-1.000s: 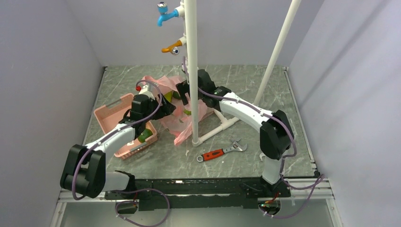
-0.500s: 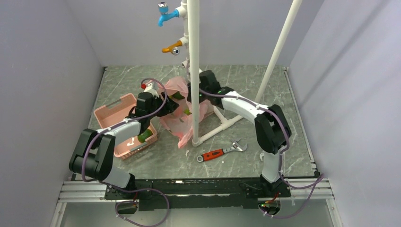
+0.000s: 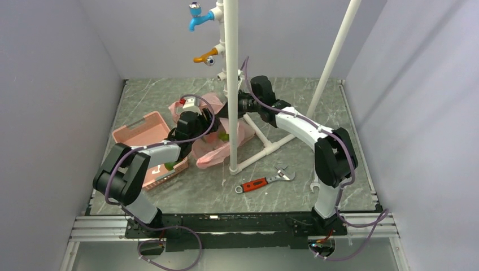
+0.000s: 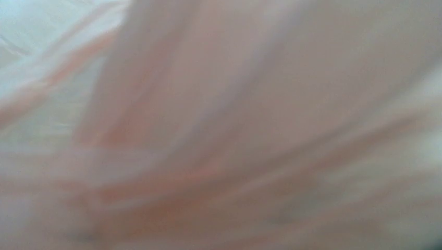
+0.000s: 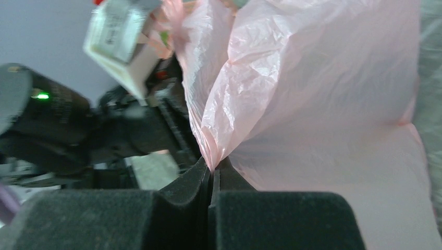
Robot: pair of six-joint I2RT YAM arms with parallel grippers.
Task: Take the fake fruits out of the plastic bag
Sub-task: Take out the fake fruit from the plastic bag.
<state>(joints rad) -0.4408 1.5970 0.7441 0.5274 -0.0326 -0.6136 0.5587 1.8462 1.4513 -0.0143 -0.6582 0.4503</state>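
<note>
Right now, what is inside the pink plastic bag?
A green fruit shows in the plastic bag beside the white pipe; pink film hides anything else, filling the left wrist view.

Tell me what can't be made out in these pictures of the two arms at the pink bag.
- Left gripper: left wrist view is only blurred plastic bag; it is open, but its fingers don't show there.
- Fake fruits: top view shows two green patches; bag and white pipe hide the count.
- Right gripper: shut on a bag fold in its wrist view; behind the pipe from above.
- Basket: the left arm covers part of its contents.
</note>
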